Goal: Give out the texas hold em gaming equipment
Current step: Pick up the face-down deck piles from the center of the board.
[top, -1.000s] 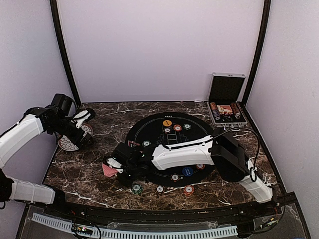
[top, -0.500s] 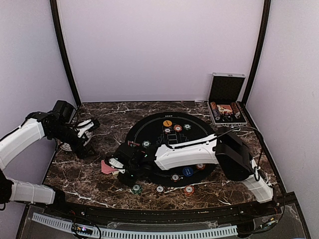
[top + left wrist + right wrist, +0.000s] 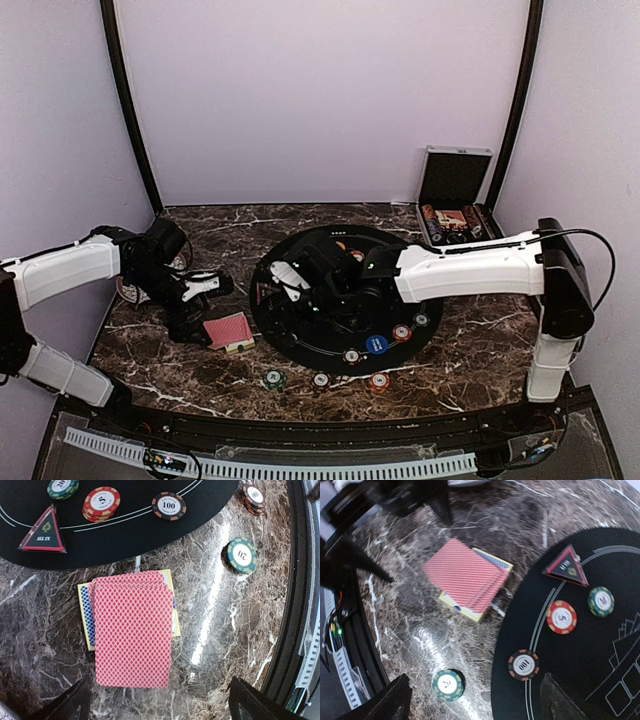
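Red-backed playing cards (image 3: 132,635) lie in a slightly fanned stack on the dark marble table (image 3: 225,630), just off the rim of the round black mat (image 3: 125,542). They rest on a yellow-edged, blue-patterned piece (image 3: 86,617) that shows at their sides; whether it is a box or another card is unclear. The left gripper (image 3: 160,700) hangs over them with its fingers spread wide, one dark tip at each lower corner of the left wrist view. The stack sits between and just ahead of those tips, its near edge close to them but touching neither. The right gripper (image 3: 475,700) is likewise spread and holds nothing. From its camera the cards lie well ahead and to the left, while a black-and-orange 100 chip (image 3: 523,664) at the mat's edge lies nearest its tips. Beyond that chip on the mat are stacked red 5 chips (image 3: 562,617), a green chip (image 3: 600,601) and a triangular All In marker (image 3: 566,566). A second green chip (image 3: 448,684), marked 20, sits on the marble off the mat, near the cards. In the overhead view a blue chip (image 3: 376,344) lies on the mat's near part, and the open silver case (image 3: 455,195) stands at the far right corner, well apart from both grippers.
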### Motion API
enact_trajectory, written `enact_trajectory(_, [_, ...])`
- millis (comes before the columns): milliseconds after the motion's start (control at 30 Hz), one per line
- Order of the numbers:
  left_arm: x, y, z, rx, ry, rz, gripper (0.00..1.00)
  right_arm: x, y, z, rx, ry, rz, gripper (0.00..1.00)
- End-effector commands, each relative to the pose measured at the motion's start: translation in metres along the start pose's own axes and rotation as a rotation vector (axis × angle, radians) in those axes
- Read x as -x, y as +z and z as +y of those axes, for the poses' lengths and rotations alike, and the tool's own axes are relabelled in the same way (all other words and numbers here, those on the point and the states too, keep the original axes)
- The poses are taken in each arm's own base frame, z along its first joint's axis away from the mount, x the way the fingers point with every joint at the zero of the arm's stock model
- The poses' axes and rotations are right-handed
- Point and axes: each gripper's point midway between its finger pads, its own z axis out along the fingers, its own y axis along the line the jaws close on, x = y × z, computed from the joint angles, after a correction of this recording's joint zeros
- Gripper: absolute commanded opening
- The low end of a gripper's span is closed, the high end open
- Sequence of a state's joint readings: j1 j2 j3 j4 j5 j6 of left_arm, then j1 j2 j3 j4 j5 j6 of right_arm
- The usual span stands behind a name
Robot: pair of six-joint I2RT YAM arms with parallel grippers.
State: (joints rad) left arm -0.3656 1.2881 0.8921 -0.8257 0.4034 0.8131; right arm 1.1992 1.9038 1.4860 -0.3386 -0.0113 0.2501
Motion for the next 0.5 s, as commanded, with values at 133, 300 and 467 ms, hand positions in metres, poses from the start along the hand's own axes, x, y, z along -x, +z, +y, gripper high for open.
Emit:
enact_trajectory(133, [-0.004, 0.026, 0.011, -0.027, 0.038, 0.081, 0.99, -0.008, -0.02, -0.029, -0.031, 0.176, -0.014, 0.99])
enact_trajectory(300, [-0.006, 0.033, 0.015, -0.022, 0.056, 0.106, 0.99, -0.009, -0.024, -0.035, -0.047, 0.206, -0.022, 0.98])
enact_trajectory(467, [-0.006, 0.038, 0.025, 0.024, 0.057, 0.119, 0.99, -0.008, -0.026, -0.036, -0.045, 0.219, -0.027, 0.99])
